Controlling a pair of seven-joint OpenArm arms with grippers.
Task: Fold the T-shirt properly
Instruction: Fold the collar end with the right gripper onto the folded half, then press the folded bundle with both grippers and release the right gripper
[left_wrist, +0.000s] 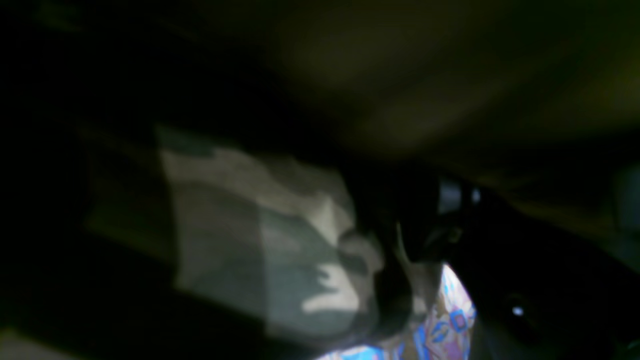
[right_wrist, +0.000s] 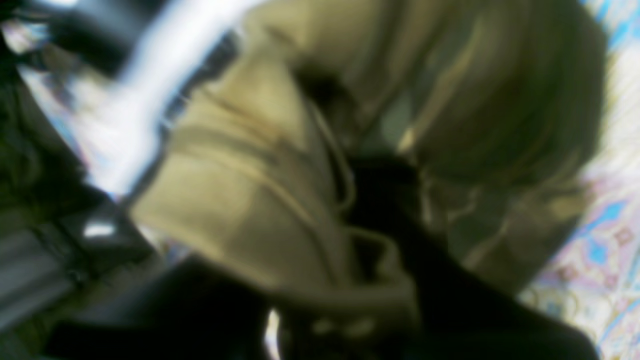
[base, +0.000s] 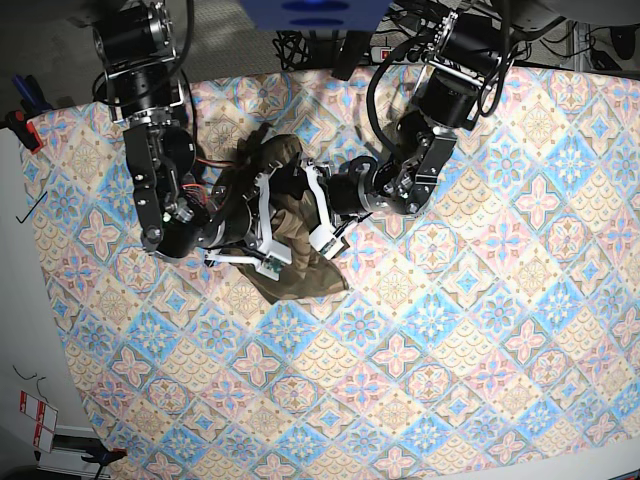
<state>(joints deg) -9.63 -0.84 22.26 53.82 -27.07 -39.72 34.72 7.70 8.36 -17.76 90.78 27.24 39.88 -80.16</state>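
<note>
The camouflage T-shirt (base: 290, 272) lies bunched in a heap on the left half of the patterned cloth (base: 450, 330). My right gripper (base: 262, 238) reaches in from the left and is shut on a gathered fold of the T-shirt (right_wrist: 240, 190), whose fabric crowds round its dark finger (right_wrist: 385, 215). My left gripper (base: 318, 212) comes in from the upper right, jaws spread open against the heap's right side. The left wrist view is dark; camouflage fabric (left_wrist: 260, 240) fills its middle, with a strip of patterned cloth (left_wrist: 450, 320) below.
The pastel tile-patterned cloth covers the table. Its bare white margin (base: 15, 300) runs down the left, with a clamp (base: 15, 125), a thin black tool (base: 33, 207) and a red-and-white tag (base: 35, 418). Cables and a power strip (base: 400, 45) lie at the back.
</note>
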